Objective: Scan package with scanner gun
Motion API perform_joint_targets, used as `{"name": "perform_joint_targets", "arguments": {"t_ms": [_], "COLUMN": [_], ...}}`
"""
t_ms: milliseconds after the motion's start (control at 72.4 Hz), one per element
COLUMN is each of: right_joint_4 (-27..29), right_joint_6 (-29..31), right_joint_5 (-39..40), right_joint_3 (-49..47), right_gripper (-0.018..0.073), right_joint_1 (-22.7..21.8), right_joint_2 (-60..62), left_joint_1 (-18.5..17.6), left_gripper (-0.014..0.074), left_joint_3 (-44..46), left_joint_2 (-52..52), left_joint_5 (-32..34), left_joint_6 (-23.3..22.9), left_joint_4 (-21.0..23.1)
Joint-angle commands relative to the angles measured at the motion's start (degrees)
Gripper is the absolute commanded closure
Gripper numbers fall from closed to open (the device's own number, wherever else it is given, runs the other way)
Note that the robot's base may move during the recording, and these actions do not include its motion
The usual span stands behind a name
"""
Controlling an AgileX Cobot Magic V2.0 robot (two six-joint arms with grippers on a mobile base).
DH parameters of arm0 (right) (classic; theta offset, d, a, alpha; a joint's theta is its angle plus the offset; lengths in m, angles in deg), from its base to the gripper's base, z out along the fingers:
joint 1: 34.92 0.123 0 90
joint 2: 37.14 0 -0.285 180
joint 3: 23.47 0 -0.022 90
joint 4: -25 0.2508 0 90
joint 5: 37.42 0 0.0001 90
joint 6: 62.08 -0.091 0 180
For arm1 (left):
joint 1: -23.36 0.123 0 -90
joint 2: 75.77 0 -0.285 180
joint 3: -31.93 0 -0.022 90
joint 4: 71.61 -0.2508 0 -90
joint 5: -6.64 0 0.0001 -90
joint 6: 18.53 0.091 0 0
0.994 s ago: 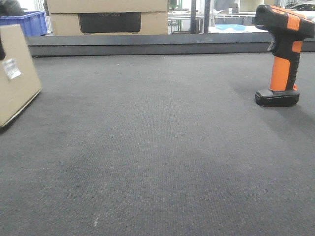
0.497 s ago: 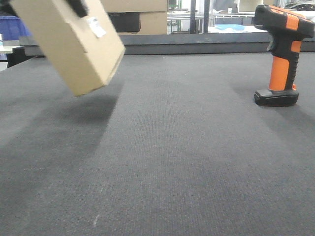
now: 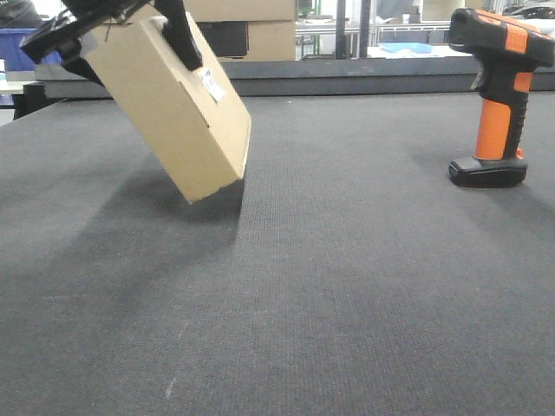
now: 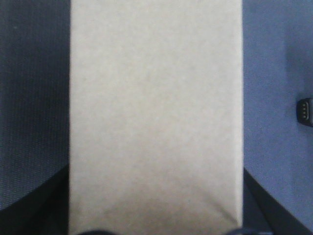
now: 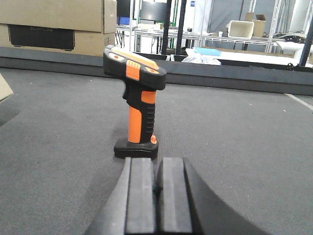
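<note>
Package (image 3: 173, 113) is pinched between the fingers of the left tool (image 3: 126, 52) and hangs tilted below it, white label (image 3: 211, 85) on the upper side. Its lower corner is close to the counter (image 3: 347, 286); contact cannot be told. Scanner (image 5: 139, 105) stands upright on the counter just ahead of the right tool (image 5: 155, 196), apart from it. The right tool is pressed together, empty.

The tabletop (image 3: 347, 286) is dark grey woven fabric. On it the scanner gun (image 3: 499, 113) stands upright on its black base.
</note>
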Motion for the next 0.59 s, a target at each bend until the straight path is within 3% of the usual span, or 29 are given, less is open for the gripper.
{"name": "perform_joint_targets", "arguments": {"t_ms": [0, 138, 331, 580], "right_joint_4": [-0.49, -1.45, -1.45, -1.23], "right_joint_6": [-0.07, -0.07, -0.07, -0.07], "right_joint_5": [1.66, 6.99, -0.65, -5.50], "right_joint_3": [0.00, 0.00, -11.69, -24.46], "right_gripper": [0.0721, 0.0721, 0.0721, 0.0721], "right_joint_1": [-0.06, 0.08, 0.08, 0.08], "right_joint_2": [0.05, 0.05, -3.01, -24.67], "left_joint_1": [-0.37, -0.37, -0.37, -0.37], "left_gripper": [0.0708, 0.0708, 0.0708, 0.0708], "left_joint_3": [0.18, 0.18, 0.18, 0.18], "left_joint_2": [-0.18, -0.18, -0.18, -0.18], "left_joint_5": [1.42, 1.40, 0.66, 0.78], "left_joint_6": [-0.44, -0.44, -0.44, -0.44], "left_joint_4": [0.95, 1.06, 1.27, 1.27]}}
